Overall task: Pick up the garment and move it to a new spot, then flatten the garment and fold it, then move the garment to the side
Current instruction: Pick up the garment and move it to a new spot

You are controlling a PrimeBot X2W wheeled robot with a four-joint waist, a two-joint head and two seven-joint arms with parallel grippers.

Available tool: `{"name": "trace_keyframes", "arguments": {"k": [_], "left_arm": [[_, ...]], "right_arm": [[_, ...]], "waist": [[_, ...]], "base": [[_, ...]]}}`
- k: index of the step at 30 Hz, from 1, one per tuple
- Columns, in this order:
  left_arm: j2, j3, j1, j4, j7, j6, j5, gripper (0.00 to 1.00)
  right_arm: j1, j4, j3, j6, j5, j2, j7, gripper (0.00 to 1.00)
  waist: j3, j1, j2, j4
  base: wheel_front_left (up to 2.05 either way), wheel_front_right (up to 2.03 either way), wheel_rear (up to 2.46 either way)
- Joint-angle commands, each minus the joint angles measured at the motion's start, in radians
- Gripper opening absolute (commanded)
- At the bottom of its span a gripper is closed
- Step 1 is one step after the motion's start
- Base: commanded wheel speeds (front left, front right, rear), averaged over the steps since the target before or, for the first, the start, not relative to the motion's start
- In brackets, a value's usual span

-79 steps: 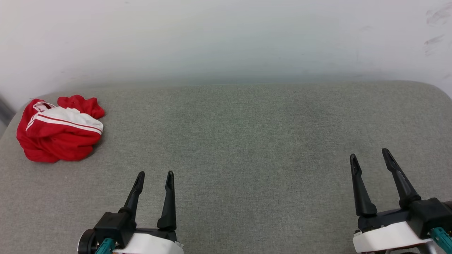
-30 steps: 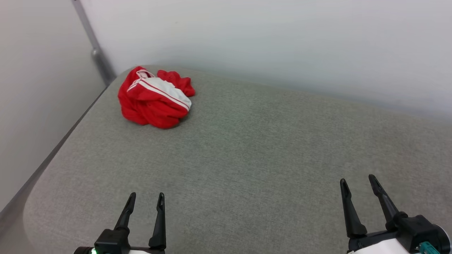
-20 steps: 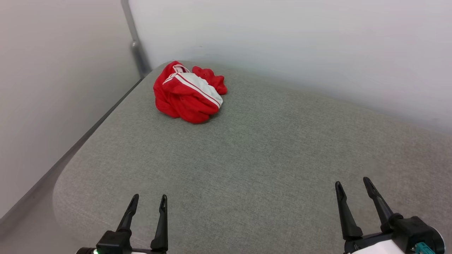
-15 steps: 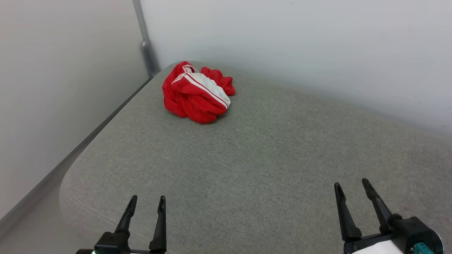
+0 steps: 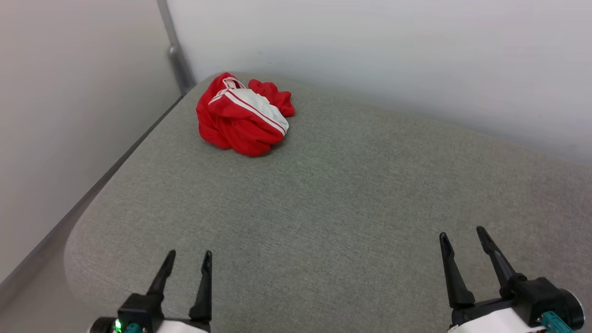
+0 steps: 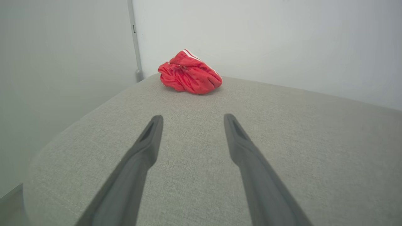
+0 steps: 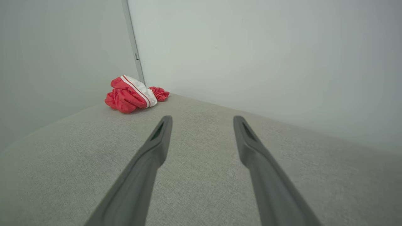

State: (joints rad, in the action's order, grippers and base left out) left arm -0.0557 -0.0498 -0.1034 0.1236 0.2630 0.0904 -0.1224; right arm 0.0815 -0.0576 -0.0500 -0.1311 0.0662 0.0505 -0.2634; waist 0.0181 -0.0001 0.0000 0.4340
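Observation:
The garment (image 5: 240, 118) lies crumpled in a red heap with a white, red-striped sleeve on top, at the far left corner of the grey cushioned surface (image 5: 323, 194). It also sits far ahead in the left wrist view, garment (image 6: 189, 77), and in the right wrist view, garment (image 7: 133, 94). My left gripper (image 5: 188, 258) hovers open at the lower left, well short of the heap and empty. My right gripper (image 5: 463, 233) stands open and empty at the lower right, far from the cloth. Lettering on the garment is hidden in the folds.
A white wall (image 5: 393, 55) runs behind the surface, close to the garment. A grey metal post (image 5: 175, 51) stands in the corner just left of the heap. The surface's rounded left edge (image 5: 76, 231) drops off beside my left gripper.
The camera has swung left over the last seconds, so the garment has shifted from the picture's left edge toward its upper middle. Both grippers stay open; the garment itself has not moved.

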Motion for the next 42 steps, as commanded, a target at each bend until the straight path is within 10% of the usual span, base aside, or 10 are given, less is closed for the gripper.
{"name": "trace_keyframes", "arguments": {"k": [1, 9, 24, 38, 39, 40, 42], "left_arm": [[-0.005, 0.007, 0.031, 0.000, 0.003, 0.006, -0.003, 1.00], [-0.135, 0.009, 0.309, 0.097, -0.031, 0.038, -0.069, 1.00], [-0.581, -0.200, 0.859, 0.292, -0.684, 0.039, -0.599, 1.00], [-0.722, -0.187, 1.087, 0.506, -0.980, 0.034, -0.743, 1.00], [-0.726, -0.195, 1.086, 0.513, -1.001, 0.035, -0.745, 0.89], [-0.728, -0.206, 1.081, 0.522, -1.026, 0.036, -0.748, 0.51], [-0.723, -0.230, 1.067, 0.535, -1.064, 0.037, -0.752, 0.10]], "right_arm": [[-0.015, 0.005, 0.005, 0.001, -0.009, -0.001, -0.002, 1.00], [-0.075, 0.046, 0.021, 0.001, -0.096, 0.000, -0.002, 1.00], [-0.202, 0.082, -0.030, 0.001, -0.124, -0.001, -0.002, 1.00], [-0.267, 0.111, -0.062, 0.001, -0.128, 0.000, -0.002, 1.00], [-0.266, 0.110, -0.064, 0.001, -0.124, 0.000, -0.001, 1.00], [-0.264, 0.109, -0.065, 0.001, -0.121, 0.000, -0.001, 1.00], [-0.264, 0.107, -0.067, 0.001, -0.118, 0.001, -0.001, 1.00]], "waist": [[0.028, 0.0001, 0.0000, -0.025], [0.207, 0.0001, 0.0000, -0.125], [0.474, 0.0001, 0.0000, -0.301], [0.635, 0.0001, 0.0000, -0.434], [0.638, 0.0001, 0.0000, -0.436], [0.640, 0.0001, 0.0000, -0.439], [0.645, 0.0001, 0.0000, -0.440]], "base": [[0.00, 0.00, 0.00], [0.00, 0.00, 0.00], [0.00, 0.00, 0.00], [0.00, 0.00, 0.00], [0.00, 0.00, 0.00], [0.00, 0.00, 0.00], [0.00, 0.00, 0.00]]}}
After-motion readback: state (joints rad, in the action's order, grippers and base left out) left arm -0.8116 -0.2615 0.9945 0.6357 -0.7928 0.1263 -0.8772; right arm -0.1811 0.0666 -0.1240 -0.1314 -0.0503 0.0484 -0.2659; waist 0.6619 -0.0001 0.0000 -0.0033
